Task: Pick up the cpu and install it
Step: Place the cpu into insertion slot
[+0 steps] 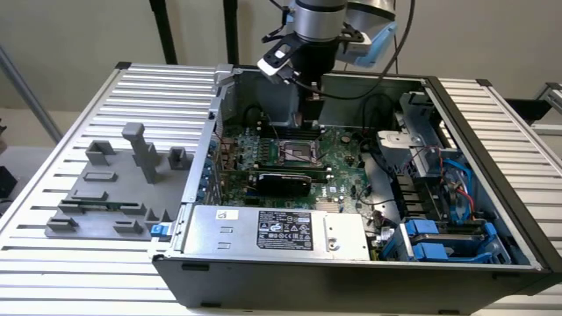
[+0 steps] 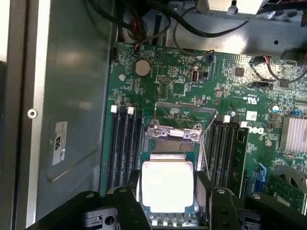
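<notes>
Fingers point(image 2: 125, 208) clamped on the cpu point(image 2: 167, 186) edges, chip just over the open socket point(image 2: 173, 143).
Hold it level and square to the socket walls and lower straight, no sideways push; I'd expect the contacts to bend easily. Stay clear of the raised load frame point(image 2: 184, 104).

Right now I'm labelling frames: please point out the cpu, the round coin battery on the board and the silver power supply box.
cpu point(image 2: 168, 186): wrist view, middle of its silver top.
coin battery point(image 2: 142, 68): wrist view, centre of its face.
power supply box point(image 1: 283, 230): exterior view, on its black label.
</notes>
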Motion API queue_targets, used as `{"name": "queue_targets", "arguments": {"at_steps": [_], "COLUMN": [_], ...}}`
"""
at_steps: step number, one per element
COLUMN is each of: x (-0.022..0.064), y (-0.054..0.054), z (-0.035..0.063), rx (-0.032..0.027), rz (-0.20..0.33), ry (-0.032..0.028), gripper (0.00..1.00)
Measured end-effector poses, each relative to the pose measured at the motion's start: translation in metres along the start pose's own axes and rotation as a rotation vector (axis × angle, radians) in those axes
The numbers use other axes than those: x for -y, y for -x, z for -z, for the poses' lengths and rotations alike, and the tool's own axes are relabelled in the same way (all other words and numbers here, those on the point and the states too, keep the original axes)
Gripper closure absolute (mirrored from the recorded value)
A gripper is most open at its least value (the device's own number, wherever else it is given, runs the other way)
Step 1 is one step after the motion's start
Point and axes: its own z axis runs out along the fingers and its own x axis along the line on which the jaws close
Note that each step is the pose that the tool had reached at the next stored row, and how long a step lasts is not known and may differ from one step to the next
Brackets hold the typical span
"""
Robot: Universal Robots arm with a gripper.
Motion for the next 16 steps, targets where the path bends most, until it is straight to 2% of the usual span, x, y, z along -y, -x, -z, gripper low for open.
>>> {"name": "queue_targets", "arguments": {"at_steps": [3,6,11,16], "x": [0.0001,0.0004,0.0035,0.0074], "y": [0.0,0.001,0.006,0.008], "z": [-0.0042,-0.0088,-0.0161,-0.0236], "rx": [0.0008,0.0016,0.0018,0.002], "rz": [-0.052,-0.078,-0.081,-0.08], "ry": [0.0015,0.0019,0.0021,0.0031], "gripper": [0.45,0.45,0.45,0.45]}}
